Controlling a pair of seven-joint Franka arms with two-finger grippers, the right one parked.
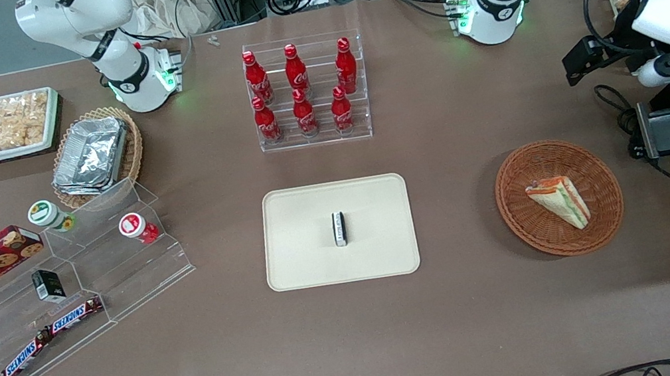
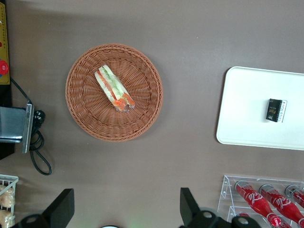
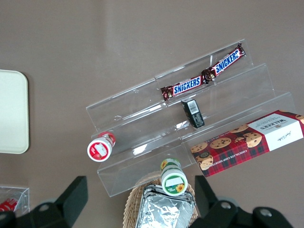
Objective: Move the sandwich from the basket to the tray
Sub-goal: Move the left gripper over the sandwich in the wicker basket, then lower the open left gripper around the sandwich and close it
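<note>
You're basically at square one here: the tray (image 1: pixel 319 258) holds only its little black-white block (image 1: pixel 339 228), the wicker basket (image 1: pixel 601 172) toward the working arm's end has the sandwich (image 1: pixel 559 200) lying in it, and your gripper (image 2: pixel 124 209) hangs above the table, fingers spread wide, holding nothing.

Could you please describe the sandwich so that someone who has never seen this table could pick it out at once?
Start at the cream tray in the table's middle, then look toward the working arm's end to the round reddish-brown basket. The sandwich lies in it: a pale bread wedge with orange-red and green filling, the only thing in that basket. The open end effector hangs high above the table, near the basket.
</note>
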